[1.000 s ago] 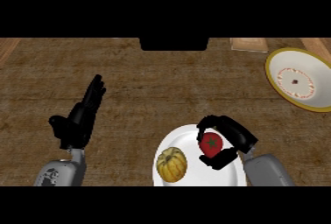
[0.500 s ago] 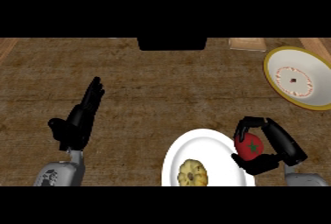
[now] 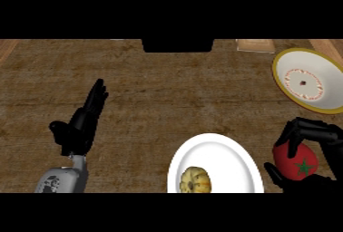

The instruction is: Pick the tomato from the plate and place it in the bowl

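Observation:
My right hand is curled round the red tomato at the lower right, to the right of the white plate and off it. The tomato's green stem faces up between the fingers and thumb. The white bowl with a yellow rim sits at the upper right, beyond the hand. My left hand rests open at the left, fingers straight and pointing up the counter, holding nothing.
A yellow ridged item lies on the lower part of the plate. A dark block sits at the counter's far edge, with a pale wooden piece next to it.
My right hand lifted the tomato off the plate and carried it rightward, clear of the plate's rim. The left hand has stayed still.

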Controlling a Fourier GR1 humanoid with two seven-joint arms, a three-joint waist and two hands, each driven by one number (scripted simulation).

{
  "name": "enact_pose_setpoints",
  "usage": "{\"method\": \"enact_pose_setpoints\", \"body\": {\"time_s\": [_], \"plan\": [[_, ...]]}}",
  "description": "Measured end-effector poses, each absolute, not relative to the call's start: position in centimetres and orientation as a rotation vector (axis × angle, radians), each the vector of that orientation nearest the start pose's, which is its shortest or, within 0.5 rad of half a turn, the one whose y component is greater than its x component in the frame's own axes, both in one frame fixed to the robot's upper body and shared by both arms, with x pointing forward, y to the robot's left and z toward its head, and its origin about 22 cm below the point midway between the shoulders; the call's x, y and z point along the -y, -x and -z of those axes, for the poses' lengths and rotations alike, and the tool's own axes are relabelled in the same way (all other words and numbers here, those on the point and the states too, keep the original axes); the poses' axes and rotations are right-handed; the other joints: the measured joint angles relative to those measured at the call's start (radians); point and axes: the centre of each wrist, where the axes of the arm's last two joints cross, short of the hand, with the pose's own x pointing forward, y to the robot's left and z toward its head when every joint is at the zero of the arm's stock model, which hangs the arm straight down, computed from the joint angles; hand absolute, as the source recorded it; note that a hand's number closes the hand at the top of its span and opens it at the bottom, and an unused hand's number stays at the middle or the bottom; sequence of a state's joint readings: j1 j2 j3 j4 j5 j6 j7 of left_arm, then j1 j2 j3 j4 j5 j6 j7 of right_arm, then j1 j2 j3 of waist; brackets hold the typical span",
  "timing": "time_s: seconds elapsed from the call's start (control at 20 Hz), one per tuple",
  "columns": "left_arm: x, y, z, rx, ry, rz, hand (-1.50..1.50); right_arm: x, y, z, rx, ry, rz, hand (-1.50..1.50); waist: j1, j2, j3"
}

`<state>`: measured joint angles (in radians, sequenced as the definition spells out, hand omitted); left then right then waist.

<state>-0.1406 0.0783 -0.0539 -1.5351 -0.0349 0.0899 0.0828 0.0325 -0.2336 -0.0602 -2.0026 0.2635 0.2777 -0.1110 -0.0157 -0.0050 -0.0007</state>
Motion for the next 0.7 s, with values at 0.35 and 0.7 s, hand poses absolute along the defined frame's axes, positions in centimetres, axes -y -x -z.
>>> {"method": "enact_pose_setpoints", "body": {"time_s": [0.35, 0.7], "plan": [[-21.9, -26.9, -2.9, 1.589, -0.068, 0.107, 0.00, 27.0, -20.5, -18.3, 1.944, 0.471, -0.620, 1.50, 0.013, 0.002, 0.000], [-21.4, -27.0, -2.9, 1.590, -0.061, 0.116, 0.00, 27.5, -23.0, -24.5, 1.920, 0.575, -0.537, 1.50, 0.020, 0.004, 0.000]]}}
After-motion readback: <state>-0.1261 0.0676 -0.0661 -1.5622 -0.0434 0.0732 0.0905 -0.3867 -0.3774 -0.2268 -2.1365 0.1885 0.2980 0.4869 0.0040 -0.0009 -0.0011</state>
